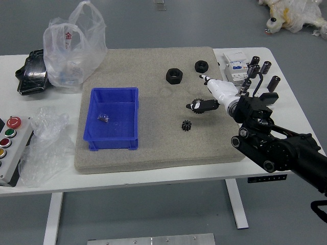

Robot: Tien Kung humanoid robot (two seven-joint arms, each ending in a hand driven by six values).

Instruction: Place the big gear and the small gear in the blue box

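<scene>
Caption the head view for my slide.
Right hand at the big gear, small gear nearby, blue box waiting to the left.

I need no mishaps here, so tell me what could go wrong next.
The right hand partly covers the big gear, so a poor grip might go unnoticed. The small gear lies close by and could get knocked. The blue box stands further left, so a gear might drop on the way.

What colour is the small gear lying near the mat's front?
Black; the small gear shows in the head view.
</scene>
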